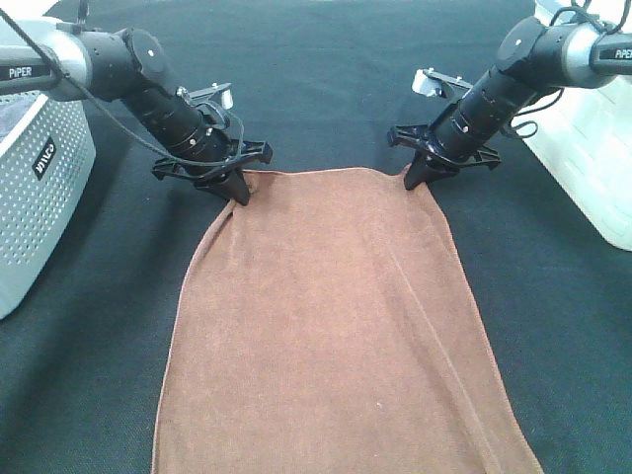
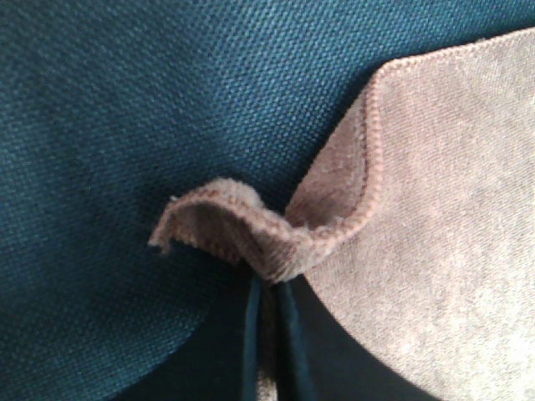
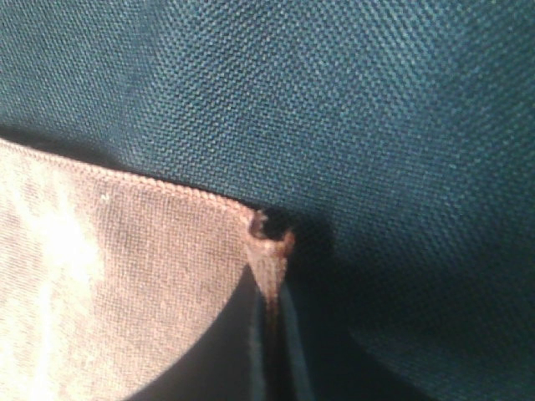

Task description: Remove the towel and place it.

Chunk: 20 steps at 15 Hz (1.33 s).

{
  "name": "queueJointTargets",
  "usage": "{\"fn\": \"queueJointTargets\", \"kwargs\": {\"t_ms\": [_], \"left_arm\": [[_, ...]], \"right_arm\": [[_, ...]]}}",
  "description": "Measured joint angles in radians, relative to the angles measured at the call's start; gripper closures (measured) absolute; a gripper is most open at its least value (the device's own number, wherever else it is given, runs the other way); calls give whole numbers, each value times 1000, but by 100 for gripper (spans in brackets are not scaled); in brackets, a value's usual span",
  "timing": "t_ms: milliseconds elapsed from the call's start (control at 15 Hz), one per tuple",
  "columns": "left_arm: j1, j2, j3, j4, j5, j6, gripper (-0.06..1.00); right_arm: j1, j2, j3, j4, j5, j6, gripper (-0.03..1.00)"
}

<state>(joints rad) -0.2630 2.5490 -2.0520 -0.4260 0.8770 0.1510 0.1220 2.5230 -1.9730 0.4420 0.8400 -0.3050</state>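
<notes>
The towel (image 1: 336, 326) runs off the bottom edge of the high view, so its near end and lower corners are out of sight. A perforated basket (image 1: 39, 197) is cut by the left edge, and a white container (image 1: 592, 148) by the right edge. In both wrist views only the slim dark inner edges of the jaws show, at the bottom of the frame.

The left jaws, on the left arm (image 1: 148, 84) at upper left, are pressed together on the towel's upper-left corner, and the hem bunches into a raised fold at the pinch. The right jaws, on the right arm (image 1: 504, 84) at upper right, are likewise clamped tight on the upper-right corner. The rest of the towel lies spread on the black tabletop (image 1: 326, 89), filling the centre and bottom of the frame.
</notes>
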Motion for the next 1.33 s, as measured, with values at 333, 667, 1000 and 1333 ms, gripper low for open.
{"fn": "queueJointTargets", "kwargs": {"t_ms": [333, 667, 1000, 1333], "left_arm": [[-3, 11, -106, 123, 57, -39, 92], [-3, 11, -222, 161, 34, -49, 92], [-3, 11, -250, 176, -93, -49, 92], [-3, 11, -250, 193, -246, -49, 93]], "right_arm": [[10, 27, -150, -116, 58, 0, 97], [10, 29, -346, -139, 52, 0, 97], [10, 29, -374, -151, -54, -2, 97], [10, 29, -374, -151, -185, -5, 97]]}}
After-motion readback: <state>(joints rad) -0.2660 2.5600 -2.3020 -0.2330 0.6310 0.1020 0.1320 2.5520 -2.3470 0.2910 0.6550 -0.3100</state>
